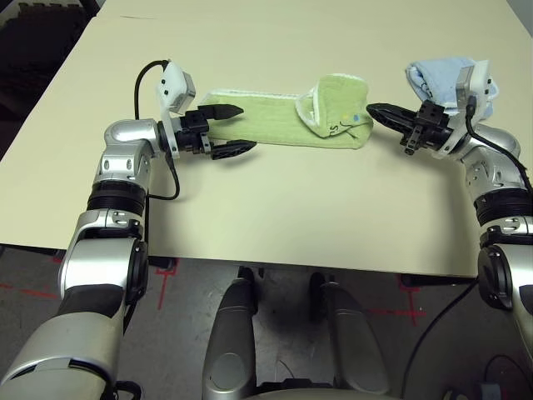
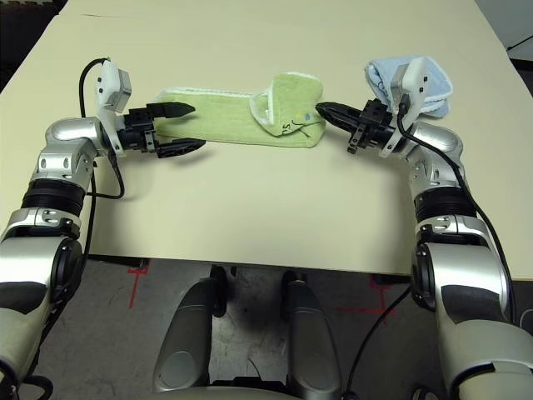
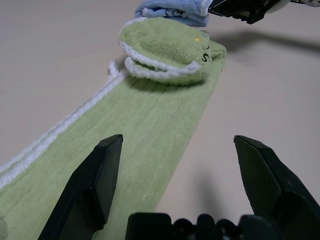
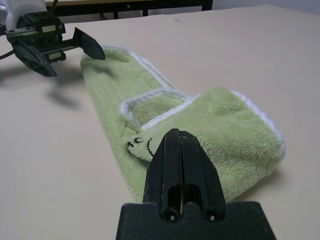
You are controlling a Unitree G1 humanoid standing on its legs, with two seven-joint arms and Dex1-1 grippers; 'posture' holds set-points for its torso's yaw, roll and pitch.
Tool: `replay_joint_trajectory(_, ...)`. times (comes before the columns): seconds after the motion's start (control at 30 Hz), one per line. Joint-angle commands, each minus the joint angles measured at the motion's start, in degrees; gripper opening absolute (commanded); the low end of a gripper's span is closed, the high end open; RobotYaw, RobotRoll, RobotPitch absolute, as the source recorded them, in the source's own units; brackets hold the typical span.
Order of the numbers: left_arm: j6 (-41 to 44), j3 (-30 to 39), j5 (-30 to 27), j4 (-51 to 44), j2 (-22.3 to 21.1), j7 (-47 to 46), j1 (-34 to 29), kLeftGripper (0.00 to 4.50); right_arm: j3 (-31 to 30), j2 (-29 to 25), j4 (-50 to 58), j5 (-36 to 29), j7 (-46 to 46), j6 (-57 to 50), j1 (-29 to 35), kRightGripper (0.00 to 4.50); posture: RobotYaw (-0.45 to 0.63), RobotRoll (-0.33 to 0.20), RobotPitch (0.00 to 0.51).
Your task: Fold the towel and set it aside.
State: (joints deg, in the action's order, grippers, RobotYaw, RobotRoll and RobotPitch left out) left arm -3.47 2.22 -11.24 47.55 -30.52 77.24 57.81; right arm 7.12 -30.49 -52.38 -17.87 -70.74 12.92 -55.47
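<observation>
The towel [image 1: 275, 125] lies on the table as a long light green strip with white edging. Its right end [image 4: 235, 135] is doubled over into a thick bunch bearing a small dark emblem. My left gripper [image 1: 247, 128] stands open at the strip's left end, one finger over the cloth and one [image 3: 272, 182] over bare table just off its near edge. My right gripper [image 1: 372, 109] is shut, its tip right at the bunched right end; I see no cloth between its fingers [image 4: 181, 150].
A smaller light blue folded towel [image 1: 440, 75] sits at the back right, just behind my right wrist. The beige table [image 1: 275, 225] stretches far beyond the towel, with its front edge close to my body. Dark floor shows past the table's left edge.
</observation>
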Motion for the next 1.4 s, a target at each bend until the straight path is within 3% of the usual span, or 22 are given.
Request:
replay_joint_trajectory(0.03,0.3,-0.2,-0.4,-1.3,-0.2,0.3,-0.7,4.5,-1.5,1.2,-3.6,3.4,2.3,1.2,-1.7,0.02,0.05,0.0,0.299)
replay_joint_trajectory(0.47,2.0,-0.1,-0.8,-4.4,-0.9,0.2,-2.5,4.5,-6.5,9.6,-14.9,13.7,11.9,3.0,-7.3,0.02,0.09,0.0,0.305)
replay_joint_trajectory(0.7,2.9,-0.2,-0.9,-5.4,-1.5,0.3,-3.1,4.5,-8.2,8.8,-14.8,16.0,9.7,-1.0,-5.2,0.02,0.08,0.0,0.306)
replay_joint_trajectory(0.9,2.8,-0.6,-0.9,-4.8,-0.8,0.2,-2.5,4.5,-6.3,9.7,-12.9,13.8,8.0,-1.9,-5.7,0.02,0.07,0.0,0.306)
replay_joint_trajectory(1.17,2.7,-0.4,-1.1,-4.9,-0.7,0.1,-2.5,4.5,0.6,8.2,-6.7,4.7,1.8,-2.9,-7.4,0.02,0.07,0.0,0.302)
replay_joint_trajectory(1.33,2.9,-0.2,-1.3,-5.4,-1.0,0.1,-2.8,4.5,3.2,7.9,-8.2,3.7,6.4,-2.7,-9.5,0.02,0.07,0.0,0.308)
replay_joint_trajectory(1.4,3.2,-0.3,-1.3,-5.7,-1.0,0.0,-3.0,4.5,3.9,8.6,-10.6,4.6,13.0,-2.4,-11.2,0.02,0.08,0.0,0.312)
